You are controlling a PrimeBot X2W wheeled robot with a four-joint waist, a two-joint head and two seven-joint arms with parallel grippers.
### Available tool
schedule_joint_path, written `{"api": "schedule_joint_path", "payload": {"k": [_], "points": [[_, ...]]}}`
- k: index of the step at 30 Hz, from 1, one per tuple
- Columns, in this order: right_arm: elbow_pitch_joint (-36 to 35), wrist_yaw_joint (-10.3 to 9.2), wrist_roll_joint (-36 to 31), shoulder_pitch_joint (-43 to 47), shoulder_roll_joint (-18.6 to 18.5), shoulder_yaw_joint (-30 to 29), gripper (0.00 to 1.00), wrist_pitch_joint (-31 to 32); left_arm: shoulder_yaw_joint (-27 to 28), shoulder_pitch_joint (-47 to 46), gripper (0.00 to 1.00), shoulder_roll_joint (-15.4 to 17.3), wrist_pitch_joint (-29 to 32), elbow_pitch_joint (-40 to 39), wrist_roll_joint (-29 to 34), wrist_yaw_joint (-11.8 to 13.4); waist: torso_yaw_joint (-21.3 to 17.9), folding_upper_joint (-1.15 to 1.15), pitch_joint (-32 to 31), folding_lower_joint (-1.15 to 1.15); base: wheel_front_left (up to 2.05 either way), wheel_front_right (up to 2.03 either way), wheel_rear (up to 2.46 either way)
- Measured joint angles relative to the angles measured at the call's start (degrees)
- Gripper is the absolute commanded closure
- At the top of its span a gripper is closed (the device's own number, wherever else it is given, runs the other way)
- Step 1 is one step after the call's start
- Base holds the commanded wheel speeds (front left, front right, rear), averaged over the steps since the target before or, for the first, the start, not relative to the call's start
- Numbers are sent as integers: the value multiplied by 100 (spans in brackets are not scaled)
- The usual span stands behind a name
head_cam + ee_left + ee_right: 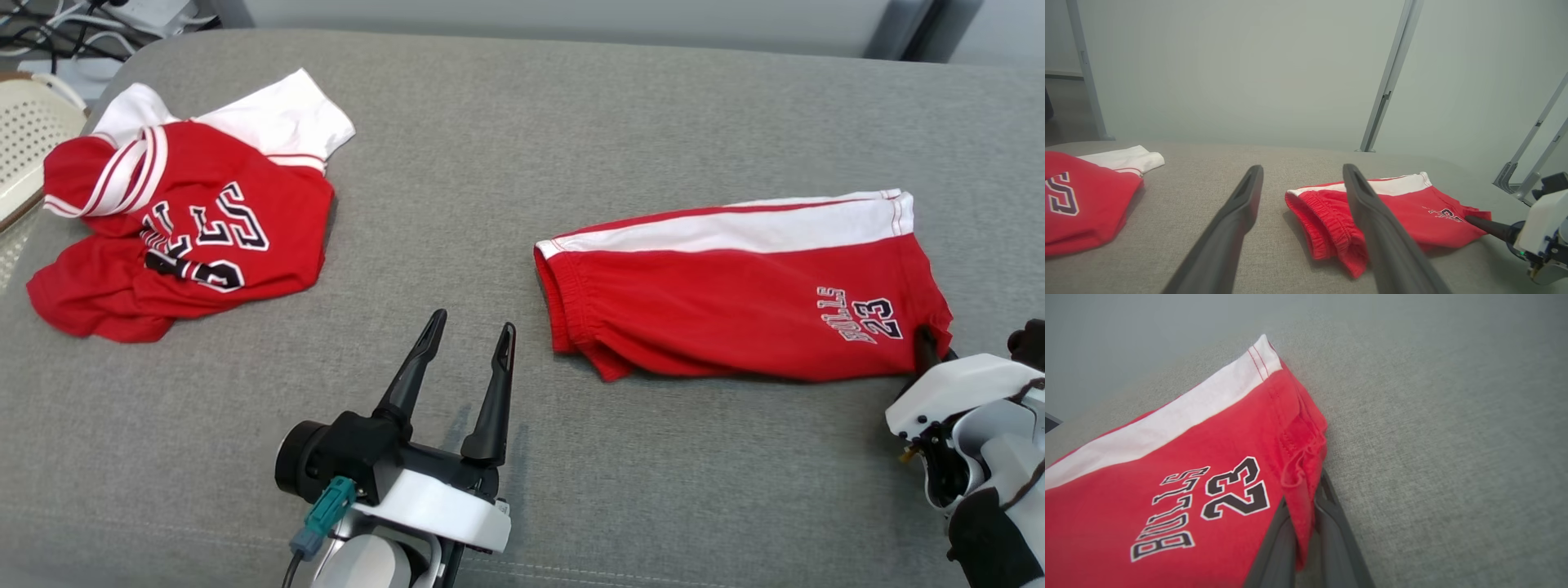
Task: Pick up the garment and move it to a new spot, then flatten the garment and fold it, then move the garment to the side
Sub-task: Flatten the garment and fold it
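R tool (929,347) pinching shorts (718,310) at near-right corner; L tool (472,325) spread, left of shorts; jersey (188,245) far left.

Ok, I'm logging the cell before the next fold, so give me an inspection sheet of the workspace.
Surface: grey fabric surface, no stains seen.
Job's things: red Bulls 23 shorts lying flat, right side.
Clutter: crumpled red and white jersey, far left.
Grippers: left gripper open, over bare fabric; right gripper shut on the shorts' hem corner.
Cables: cable bundle beyond the far left corner; teal connector lead at the left wrist.
Surroundings: cream perforated basket at left; grey metal posts behind.
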Motion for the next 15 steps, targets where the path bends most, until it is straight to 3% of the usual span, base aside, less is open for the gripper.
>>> {"api": "schedule_joint_path", "payload": {"k": [5,12,13,14,15], "points": [[-453,0,-308,398,20,-419,100,1,78,64,0,0,0,-3,45,-9,-202,0,-160,0,0,0,0],[-934,0,-1404,1060,281,-1159,100,1,160,257,0,7,0,-2,45,-10,-525,0,-364,0,0,0,0],[-1010,0,-1578,1089,290,-1215,66,1,165,258,0,7,0,2,45,-11,-560,0,-374,0,0,0,0],[-1088,0,-1748,1113,290,-1295,0,1,168,258,0,8,0,8,48,-25,-591,0,-383,0,0,0,0],[-1140,0,-1935,1133,282,-1377,0,1,177,259,0,5,0,12,52,-35,-619,0,-392,0,0,0,0]]}}
